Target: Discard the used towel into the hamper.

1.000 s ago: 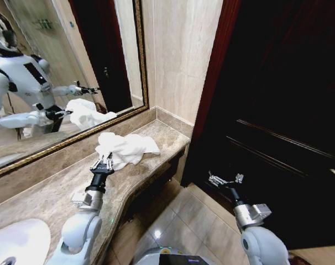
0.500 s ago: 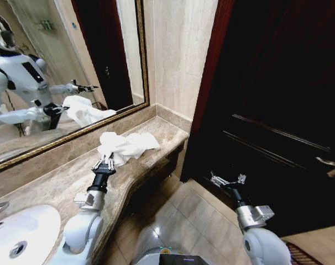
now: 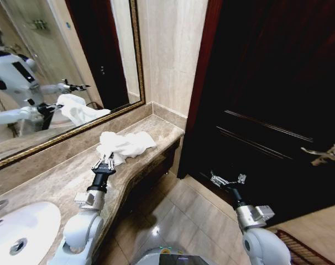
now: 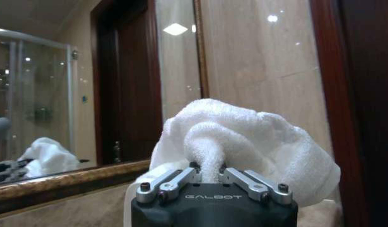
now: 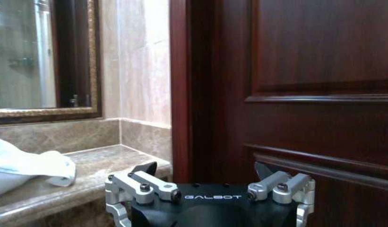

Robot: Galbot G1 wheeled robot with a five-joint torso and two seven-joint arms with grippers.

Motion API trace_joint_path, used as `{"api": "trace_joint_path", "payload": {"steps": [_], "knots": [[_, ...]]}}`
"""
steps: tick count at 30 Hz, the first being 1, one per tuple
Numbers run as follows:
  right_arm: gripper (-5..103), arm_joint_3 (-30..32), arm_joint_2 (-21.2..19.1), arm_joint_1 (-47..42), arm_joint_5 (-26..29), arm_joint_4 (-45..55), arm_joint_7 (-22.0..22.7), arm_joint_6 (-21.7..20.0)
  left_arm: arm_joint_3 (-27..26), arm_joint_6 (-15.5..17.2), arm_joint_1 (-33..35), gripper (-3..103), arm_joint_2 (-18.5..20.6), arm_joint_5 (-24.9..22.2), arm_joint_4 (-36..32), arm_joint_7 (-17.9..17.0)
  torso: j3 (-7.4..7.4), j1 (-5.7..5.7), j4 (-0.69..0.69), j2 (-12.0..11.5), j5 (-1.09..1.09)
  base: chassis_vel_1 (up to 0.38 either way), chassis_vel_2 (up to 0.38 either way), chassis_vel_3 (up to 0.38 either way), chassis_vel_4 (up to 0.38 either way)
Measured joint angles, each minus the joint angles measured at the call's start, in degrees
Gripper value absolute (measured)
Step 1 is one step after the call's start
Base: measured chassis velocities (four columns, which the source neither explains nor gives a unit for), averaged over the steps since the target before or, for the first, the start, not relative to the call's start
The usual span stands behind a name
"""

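Now the left hand (image 3: 105, 164) is clamped on a fold of the white towel (image 3: 125, 145), which lies bunched on the marble bench (image 3: 57, 182) near its far right end, below the mirror (image 3: 46, 83). Over the tiled floor (image 3: 178, 221) at right, the right hand (image 3: 227, 179) hangs with fingers apart, facing the dark wooden door (image 3: 278, 99).

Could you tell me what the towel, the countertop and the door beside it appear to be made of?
The towel, pinched in the left pincer, looks like white terry cotton: nubbly, softly folded. The countertop seems polished brown marble or similar stone, veined and glossy. The door looks like dark varnished wood with raised panels.
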Motion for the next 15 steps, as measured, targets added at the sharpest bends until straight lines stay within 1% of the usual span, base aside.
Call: {"api": "trace_joint_path", "payload": {"steps": [9, 11, 15], "knots": [[100, 0.41, -0.09, -0.18, 0.32, 0.00, -0.04, 0.29, 0.09, -0.06, -0.15, 7, -0.07, 0.27, 0.04, 0.04, 0.00, 0.00, 0.01, -0.01, 0.00, -0.021, -0.140, -0.119, -0.032], [100, 0.53, -0.11, -0.24, 0.40, -0.01, -0.05, 0.38, 0.13, -0.06, -0.16, 7, -0.09, 0.33, 0.04, 0.10, 0.00, 0.00, -0.01, -0.01, 0.00, -0.048, -0.158, -0.176, -0.069], [100, 0.71, -0.14, -0.33, 0.46, -0.05, -0.08, 0.48, 0.18, -0.09, -0.14, 7, -0.12, 0.45, 0.07, 0.16, 0.00, 0.00, 0.01, -0.01, -0.01, -0.045, -0.173, -0.162, -0.057]]}}
